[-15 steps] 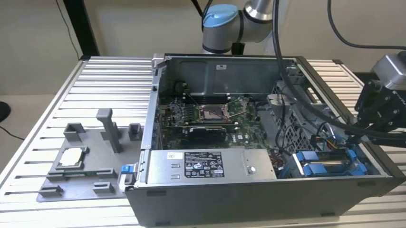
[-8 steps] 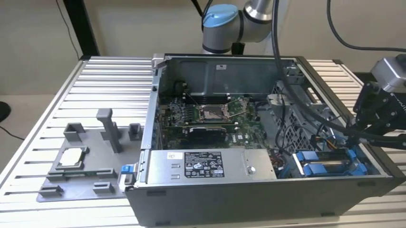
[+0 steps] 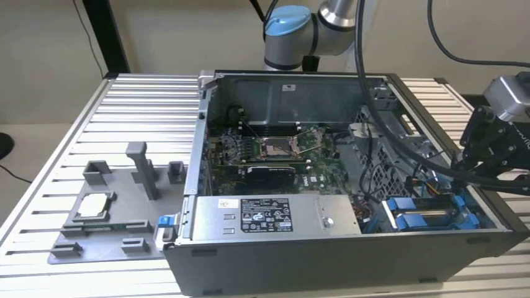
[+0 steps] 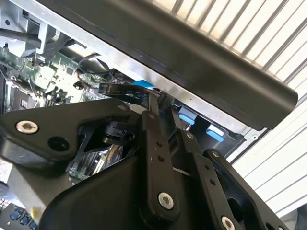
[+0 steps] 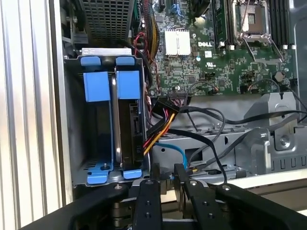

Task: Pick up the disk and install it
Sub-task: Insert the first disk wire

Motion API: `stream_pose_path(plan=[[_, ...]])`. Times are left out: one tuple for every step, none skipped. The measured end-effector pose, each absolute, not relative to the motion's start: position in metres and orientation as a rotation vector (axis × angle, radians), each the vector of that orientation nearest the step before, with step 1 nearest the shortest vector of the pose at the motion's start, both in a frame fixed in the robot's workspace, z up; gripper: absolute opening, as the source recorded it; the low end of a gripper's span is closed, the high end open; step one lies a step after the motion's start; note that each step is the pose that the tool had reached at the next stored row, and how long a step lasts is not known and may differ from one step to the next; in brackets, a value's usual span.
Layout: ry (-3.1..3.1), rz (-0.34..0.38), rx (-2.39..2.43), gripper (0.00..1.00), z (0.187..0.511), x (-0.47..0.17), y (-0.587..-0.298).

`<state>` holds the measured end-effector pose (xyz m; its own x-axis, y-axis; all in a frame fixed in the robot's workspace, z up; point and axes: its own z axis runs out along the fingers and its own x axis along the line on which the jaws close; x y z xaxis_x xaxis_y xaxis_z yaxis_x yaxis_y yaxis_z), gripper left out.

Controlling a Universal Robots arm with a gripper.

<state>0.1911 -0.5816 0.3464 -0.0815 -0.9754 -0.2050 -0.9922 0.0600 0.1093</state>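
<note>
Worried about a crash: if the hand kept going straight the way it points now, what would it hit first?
Probably the computer case: the hand aims at its cables and metal floor beside the blue drive bay. Depth is unclear.

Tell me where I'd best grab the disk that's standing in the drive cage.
Probably by its blue carrier end facing the case opening, coming straight in from that open side. The disk stands on edge inside the metal cage, beside a second blue carrier, with cables crowding the other side, so that end looks freest.

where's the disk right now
The disk stands in the drive cage inside the computer case, at the exterior view's lower right, with blue carrier tabs showing, beside the yellow and black cables.
</note>
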Motion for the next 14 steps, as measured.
stream_pose_path(plan=[[2.230, 0.339, -2.076, 1.00, 0.3464, 0.1911, -0.5819], [2.230, 0.339, -2.076, 1.00, 0.3464, 0.1911, -0.5821], [2.230, 0.339, -2.076, 0.00, 0.3464, 0.1911, -0.5821], [2.230, 0.339, -2.076, 0.00, 0.3464, 0.1911, -0.5821], [2.230, 0.339, -2.076, 0.00, 0.3464, 0.1911, -0.5821], [2.230, 0.339, -2.076, 0.00, 0.3464, 0.1911, -0.5822], [2.230, 0.339, -2.076, 0.00, 0.3463, 0.1911, -0.5822], [2.230, 0.339, -2.076, 0.00, 0.3463, 0.1911, -0.5822], [2.230, 0.339, -2.076, 0.00, 0.3463, 0.1911, -0.5822], [2.230, 0.339, -2.076, 0.00, 0.3464, 0.1911, -0.5822], [2.231, 0.340, -2.076, 0.00, 0.3471, 0.1910, -0.5823], [2.231, 0.340, -2.076, 0.00, 0.3485, 0.1908, -0.5823], [2.231, 0.340, -2.076, 0.00, 0.3502, 0.1903, -0.5823], [2.231, 0.340, -2.076, 0.00, 0.3518, 0.1896, -0.5822]])
